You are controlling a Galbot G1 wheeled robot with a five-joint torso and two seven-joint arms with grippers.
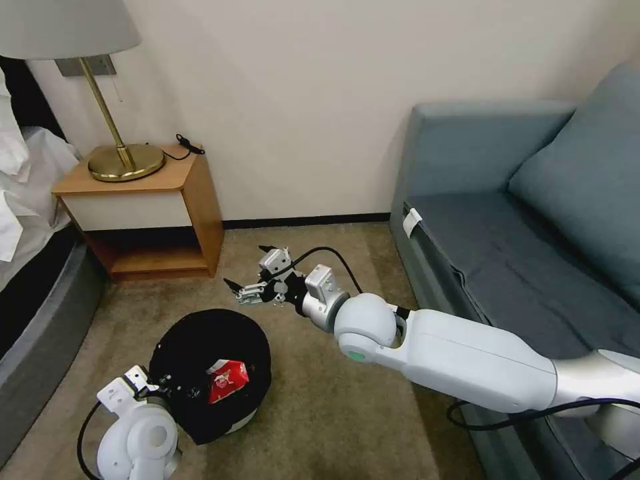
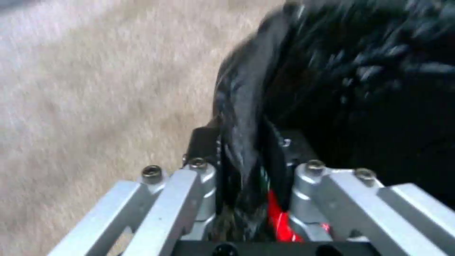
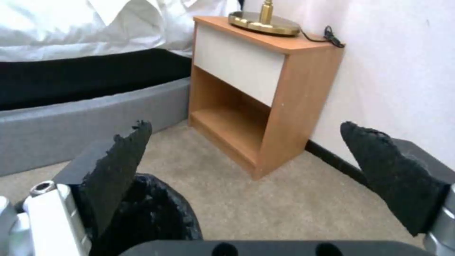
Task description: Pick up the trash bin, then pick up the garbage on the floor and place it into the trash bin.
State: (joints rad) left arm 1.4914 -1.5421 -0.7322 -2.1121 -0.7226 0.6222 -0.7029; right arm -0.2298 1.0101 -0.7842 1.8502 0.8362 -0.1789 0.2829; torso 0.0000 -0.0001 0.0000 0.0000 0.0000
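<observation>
The trash bin (image 1: pixel 200 340), white with a black bag draped over its rim, sits low at the left over the carpet. A red snack packet (image 1: pixel 227 380) of the garbage lies inside it. My left gripper (image 1: pixel 162 385) is shut on the bin's left rim; in the left wrist view (image 2: pixel 244 177) the black bag (image 2: pixel 341 92) is pinched between its fingers. My right gripper (image 1: pixel 248 272) hangs open above the bin's far edge, holding nothing. The right wrist view shows its black fingertips (image 3: pixel 121 153) spread wide, with the bag's edge (image 3: pixel 156 209) below.
A wooden nightstand (image 1: pixel 143 213) with a brass lamp (image 1: pixel 123 160) stands against the wall at the left, beside the bed (image 1: pixel 33 267). A blue-grey sofa (image 1: pixel 520 220) fills the right. Beige carpet (image 1: pixel 333 413) lies between them.
</observation>
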